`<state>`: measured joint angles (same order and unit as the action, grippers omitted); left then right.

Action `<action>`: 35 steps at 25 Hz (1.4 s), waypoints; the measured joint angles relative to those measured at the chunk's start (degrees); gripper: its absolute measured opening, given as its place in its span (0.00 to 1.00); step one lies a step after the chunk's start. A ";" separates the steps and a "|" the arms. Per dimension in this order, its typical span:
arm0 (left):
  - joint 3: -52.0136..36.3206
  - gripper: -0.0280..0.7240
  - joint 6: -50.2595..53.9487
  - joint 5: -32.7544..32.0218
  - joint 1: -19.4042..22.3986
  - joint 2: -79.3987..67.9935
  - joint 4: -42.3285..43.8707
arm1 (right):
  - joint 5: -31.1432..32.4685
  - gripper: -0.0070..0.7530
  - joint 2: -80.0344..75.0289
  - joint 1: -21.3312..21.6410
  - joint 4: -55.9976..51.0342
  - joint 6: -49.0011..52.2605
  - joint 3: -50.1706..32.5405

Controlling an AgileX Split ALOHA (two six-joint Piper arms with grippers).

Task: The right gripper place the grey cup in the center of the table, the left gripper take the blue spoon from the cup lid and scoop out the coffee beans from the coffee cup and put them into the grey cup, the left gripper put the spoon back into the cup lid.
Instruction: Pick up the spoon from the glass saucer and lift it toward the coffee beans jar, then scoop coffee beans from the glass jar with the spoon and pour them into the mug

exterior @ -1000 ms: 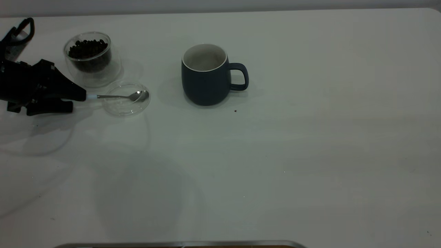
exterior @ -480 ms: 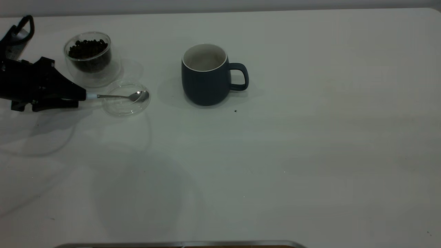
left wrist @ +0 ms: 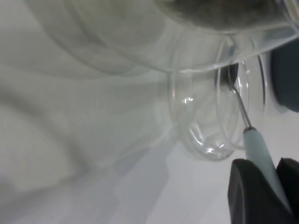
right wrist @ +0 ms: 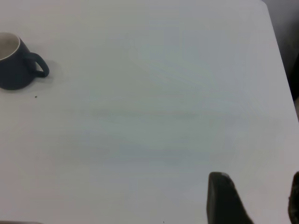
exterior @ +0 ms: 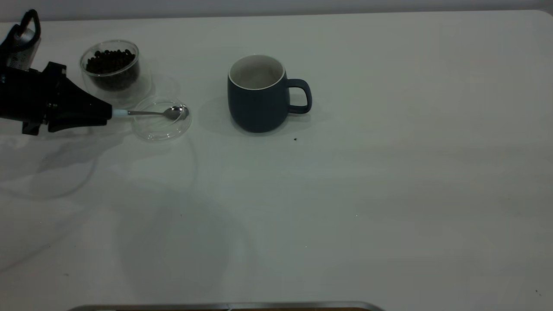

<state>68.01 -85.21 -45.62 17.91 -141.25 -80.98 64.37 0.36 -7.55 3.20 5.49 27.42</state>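
The left pincer [exterior: 106,116] is clamped on the pale handle of the blue spoon [exterior: 149,113], and since a second ago it has risen slightly and shifted toward the coffee cup [exterior: 113,73], but the spoon's bowl is still over the cup lid [exterior: 160,126], near its right rim. The lid seems to have shifted a little as well. The coffee beans [exterior: 110,60] fill the clear cup, which stands just behind the lid at the tabletop's [exterior: 389,194] left end. The grey cup [exterior: 258,95] has not moved, upright near the centre with its handle pointing right. The right pincer [right wrist: 254,198] hovers apart, jaws spread, holding nothing, well away from the mug.
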 joint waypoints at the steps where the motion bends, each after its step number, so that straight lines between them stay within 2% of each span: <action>1: 0.00 0.23 0.06 -0.41 0.00 0.00 0.00 | 0.00 0.50 0.00 0.00 0.00 0.00 0.00; 6: 0.00 0.22 0.09 -2.16 0.00 0.49 1.42 | 0.00 0.50 0.00 0.00 0.00 0.00 0.00; 14: 0.00 0.22 5.97 -3.35 0.00 8.16 12.25 | 0.00 0.50 0.00 0.00 0.00 0.00 0.00; 19: 0.00 0.22 6.59 -6.85 0.00 14.94 13.02 | 0.00 0.50 0.00 0.00 0.00 0.00 0.00; 23: 0.00 0.22 6.97 -7.00 0.33 21.41 12.15 | 0.00 0.50 0.00 0.00 0.00 0.00 0.00; 29: 2.91 0.22 13.85 -3.08 5.10 25.05 7.39 | 0.00 0.50 0.00 0.00 0.00 0.05 0.00; 35: 5.09 0.22 18.19 -4.76 11.68 20.45 8.42 | 0.00 0.50 0.00 0.00 0.00 -0.02 0.00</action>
<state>73.10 -67.02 -50.38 29.59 -120.80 -72.55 64.37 0.36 -7.55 3.20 5.47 27.42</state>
